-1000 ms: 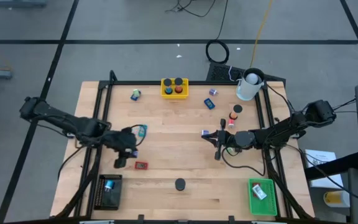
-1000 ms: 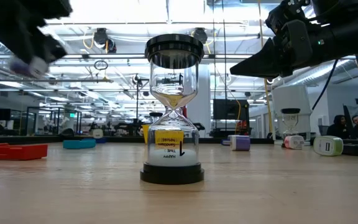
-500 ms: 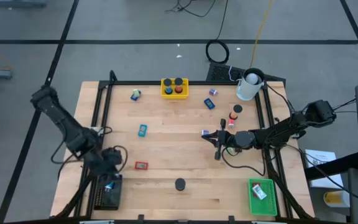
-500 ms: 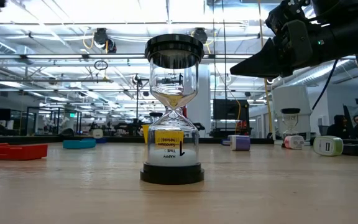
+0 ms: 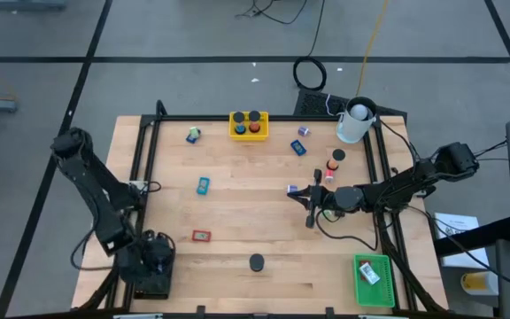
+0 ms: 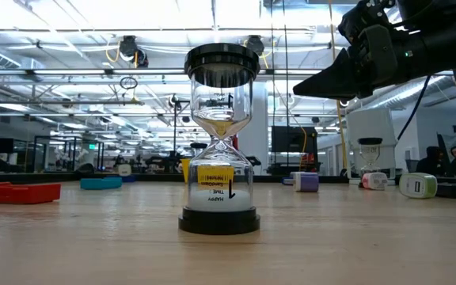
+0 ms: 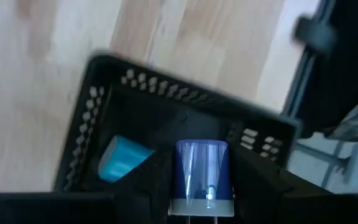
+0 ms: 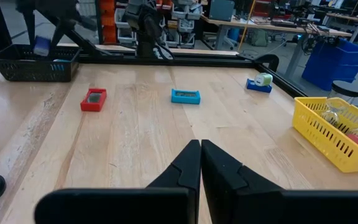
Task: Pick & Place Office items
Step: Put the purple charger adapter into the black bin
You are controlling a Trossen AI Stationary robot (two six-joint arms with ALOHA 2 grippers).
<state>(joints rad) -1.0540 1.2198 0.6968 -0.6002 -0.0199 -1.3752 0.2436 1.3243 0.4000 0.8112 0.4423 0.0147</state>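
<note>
My left gripper (image 5: 155, 259) hangs over the black mesh tray (image 5: 158, 286) at the table's near left corner, shut on a small blue block with a white end (image 7: 201, 174). A light-blue block (image 7: 122, 158) lies inside that tray (image 7: 98, 106). My right gripper (image 5: 311, 213) is shut and empty, held level above the table's middle right. Loose on the wood lie a red block (image 5: 201, 236), a blue block (image 5: 203, 185) and a black-capped hourglass (image 5: 256, 262). My left gripper pinches the blue block by its two opposite sides (image 7: 180, 180) between its two fingers. The fingers slant steeply down from above. The block is lifted clear, hanging over the inside of the black tray, its white end toward the wrist.
A yellow tray (image 5: 249, 125) with round items stands at the far edge, a white cup (image 5: 354, 122) at the far right, a green tray (image 5: 373, 279) at the near right corner. Small items lie at the far left (image 5: 192, 135) and far right (image 5: 300, 146).
My left gripper has swung from the table's left middle toward the near left corner and a little down, rolling as it went. It carries the blue block, which now hangs over the black tray.
</note>
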